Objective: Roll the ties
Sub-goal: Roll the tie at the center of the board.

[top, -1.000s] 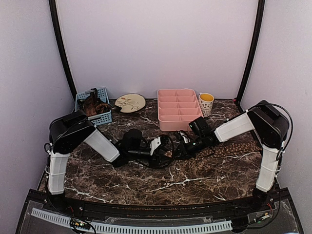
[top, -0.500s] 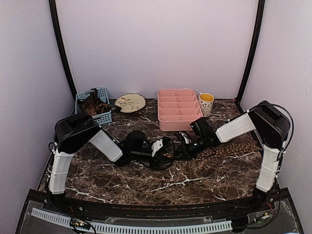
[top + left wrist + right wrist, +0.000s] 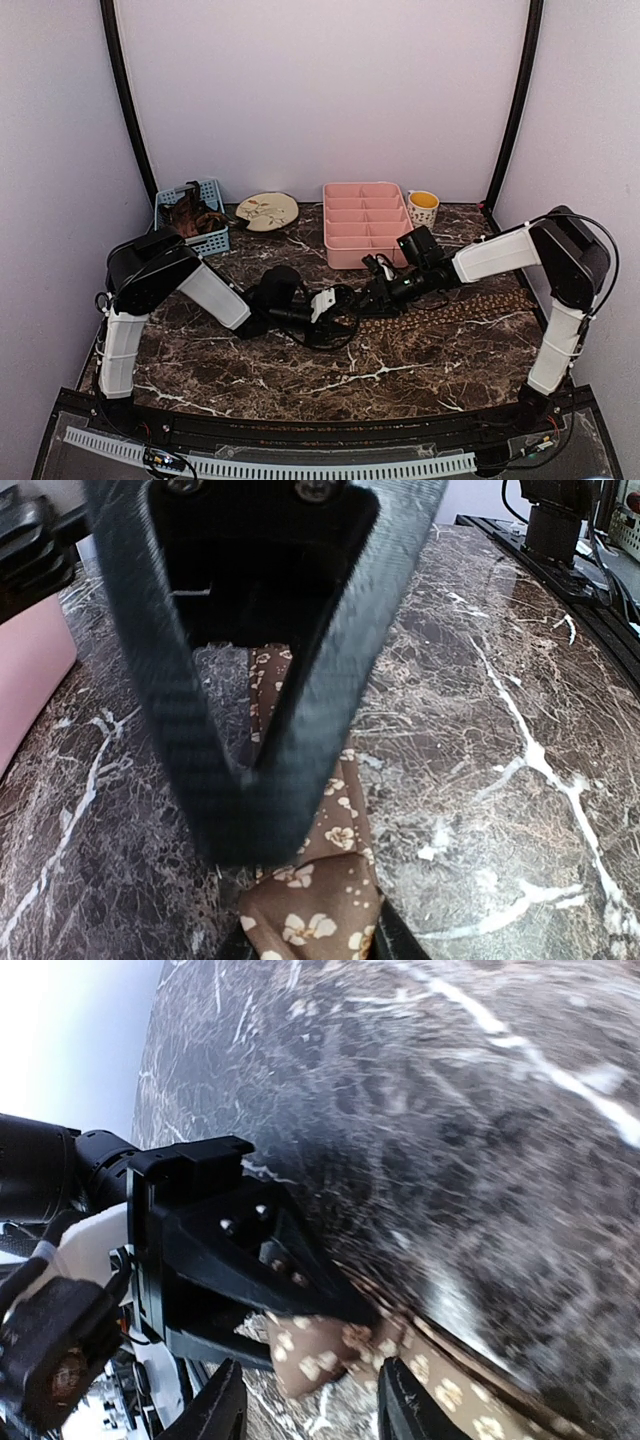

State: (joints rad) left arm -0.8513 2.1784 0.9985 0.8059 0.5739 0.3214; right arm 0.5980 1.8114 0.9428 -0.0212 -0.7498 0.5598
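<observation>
The tie [image 3: 450, 308] lies flat on the marble table [image 3: 400, 375], running from the middle of the overhead frame out to the right and ending close to the table's right edge. Its left end is folded and clenched in the left gripper [image 3: 340, 306]. The right wrist view shows that folded end [image 3: 310, 1345] poking out from between the black jaws. In the left wrist view the right gripper shows as a V over the fabric [image 3: 345, 825].

The right gripper [image 3: 374, 297] sits just right of the left one, released, with its fingers [image 3: 215, 1405] spread either side of the tie's end and gripping nothing.

The pink divided tray [image 3: 365, 225] stands close behind the right gripper at upper centre, so there is little room that way. A mug [image 3: 422, 212] sits just right of the tray. A plate [image 3: 267, 210] and a blue basket [image 3: 205, 240] holding something brown line the back edge at upper left. The table below the grippers in the overhead frame, down to the near edge, is bare marble.

A second ago the right gripper was clenched and pressed tight against the left. It has since let go and risen a little, and its elbow has swung out to the right. More of the tie now shows stretched along the table.
</observation>
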